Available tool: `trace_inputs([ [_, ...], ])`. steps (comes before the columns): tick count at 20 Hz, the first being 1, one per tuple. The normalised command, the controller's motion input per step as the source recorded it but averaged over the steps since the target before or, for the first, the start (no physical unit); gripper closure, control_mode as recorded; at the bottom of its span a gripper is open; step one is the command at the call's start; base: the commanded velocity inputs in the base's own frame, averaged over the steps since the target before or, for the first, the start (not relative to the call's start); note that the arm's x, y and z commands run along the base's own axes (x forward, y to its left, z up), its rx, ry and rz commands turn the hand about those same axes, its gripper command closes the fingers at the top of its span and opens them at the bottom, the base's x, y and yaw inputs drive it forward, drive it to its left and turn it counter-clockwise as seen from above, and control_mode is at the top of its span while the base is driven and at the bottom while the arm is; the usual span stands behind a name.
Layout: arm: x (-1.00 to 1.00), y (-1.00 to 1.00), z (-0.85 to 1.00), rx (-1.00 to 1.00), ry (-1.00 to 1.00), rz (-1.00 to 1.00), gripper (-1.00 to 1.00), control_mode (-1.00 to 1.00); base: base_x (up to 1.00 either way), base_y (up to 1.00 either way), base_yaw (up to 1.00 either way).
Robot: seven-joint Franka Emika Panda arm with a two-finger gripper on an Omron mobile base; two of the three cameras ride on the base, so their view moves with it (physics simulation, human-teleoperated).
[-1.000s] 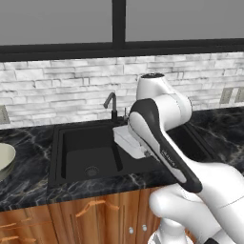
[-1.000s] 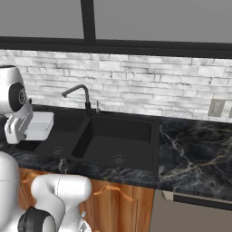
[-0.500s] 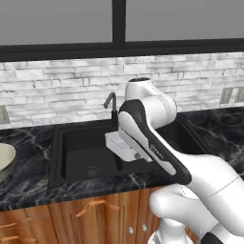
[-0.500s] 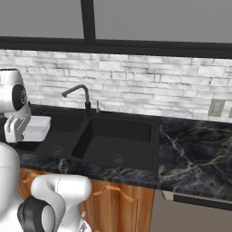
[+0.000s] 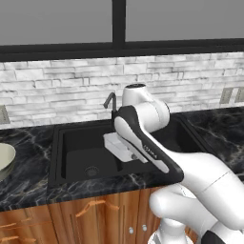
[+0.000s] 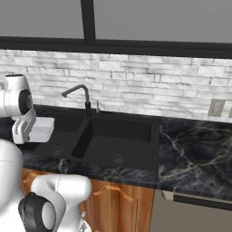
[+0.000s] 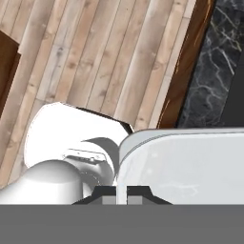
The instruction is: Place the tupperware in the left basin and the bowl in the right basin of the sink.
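We see our gripper [image 5: 127,153] clamped on the rim of the tupperware [image 5: 116,142], which hangs in the air over the sink [image 5: 62,178], tilted, with its pale rectangular body sticking out to the left of the arm in the left base view. From that side it sits above the right part of the left basin [image 5: 88,152], close to the central divider, and it is clear of the basin floor and the round drain below. In the right base view the tupperware [image 6: 42,128] shows as a pale block just beside the white hand, over the left basin [image 6: 54,136], while the right basin [image 6: 118,141] lies open and dark with its own drain near the front. In the hand view the two dark fingertips [image 7: 102,192] stand close together with the thin wall of the tupperware [image 7: 190,167] pinched between them, the container's translucent inside spreading to the right. The bowl [image 5: 5,160] rests on the black marble counter [image 5: 26,186] well to the left of the sink, cut off by the picture's edge. The black gooseneck faucet [image 6: 78,93] rises behind the divider against the pale brick backsplash [image 6: 149,93].
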Motion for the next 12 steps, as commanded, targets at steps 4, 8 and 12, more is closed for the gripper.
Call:
trace_inputs([
  [4, 0.35, 0.14, -0.23, 0.00, 0.00, 0.00, 1.00, -1.00, 0.00, 0.00, 0.00],
  [8, 0.38, 0.19, -0.24, 0.00, 0.00, 0.00, 1.00, -1.00, 0.00, 0.00, 0.00],
  [12, 0.38, 0.16, -0.21, 0.00, 0.00, 0.00, 1.00, -1.00, 0.00, 0.00, 0.00],
])
